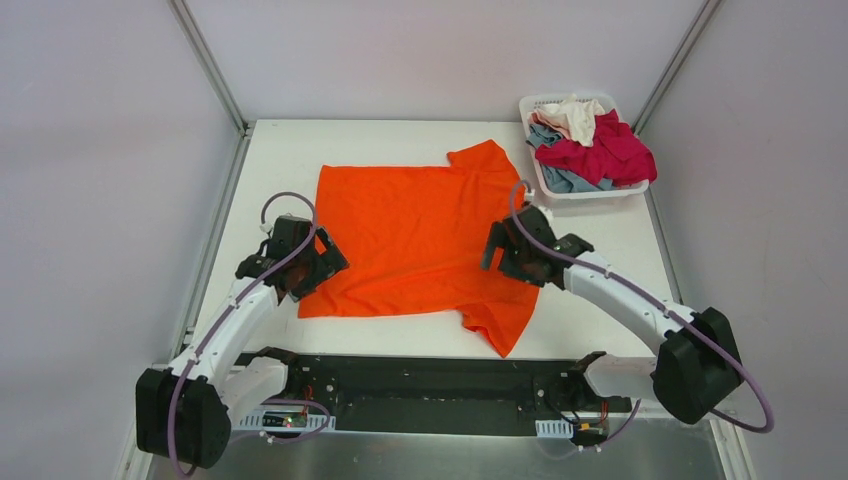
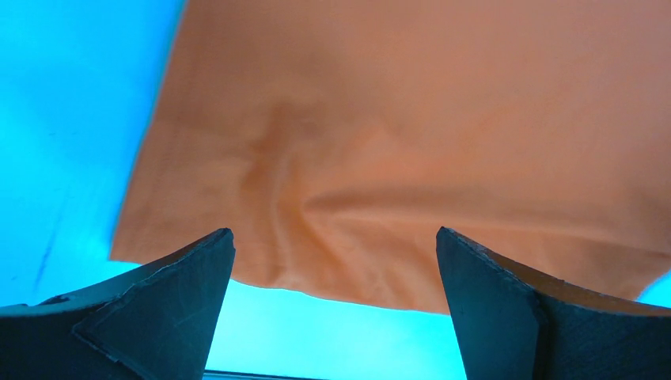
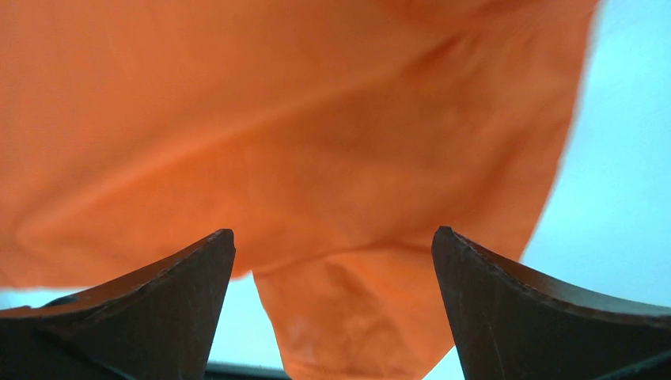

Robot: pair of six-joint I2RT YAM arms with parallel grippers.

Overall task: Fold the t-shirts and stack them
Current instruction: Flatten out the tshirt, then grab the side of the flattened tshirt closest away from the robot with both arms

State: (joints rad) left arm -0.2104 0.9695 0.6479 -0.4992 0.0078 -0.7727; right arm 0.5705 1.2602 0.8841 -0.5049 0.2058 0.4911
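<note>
By my reading the task has barely begun: the plain bright orange t-shirt (image 1: pixel 415 235) lies spread flat and unfolded at the centre of the frame. The crumpled crimson-magenta shirt (image 1: pixel 605 150), grey-blue shirt (image 1: pixel 565 180) and cream shirt (image 1: pixel 577 115) sit heaped in the white slotted plastic basket (image 1: pixel 590 195) at upper right, with nothing stacked. The left gripper (image 1: pixel 322 262) hangs over the orange shirt's lower-left corner and the right gripper (image 1: pixel 497 245) near its lower sleeve, both with jaws spread wide, holding nothing. The surface is a white tabletop (image 1: pixel 280 150), enclosed by plain pale grey walls with aluminium posts (image 1: pixel 210 65) at the back corners.

One orange t-shirt (image 1: pixel 410 235), three heaped t-shirts (image 1: pixel 600 152), one basket (image 1: pixel 600 192).
</note>
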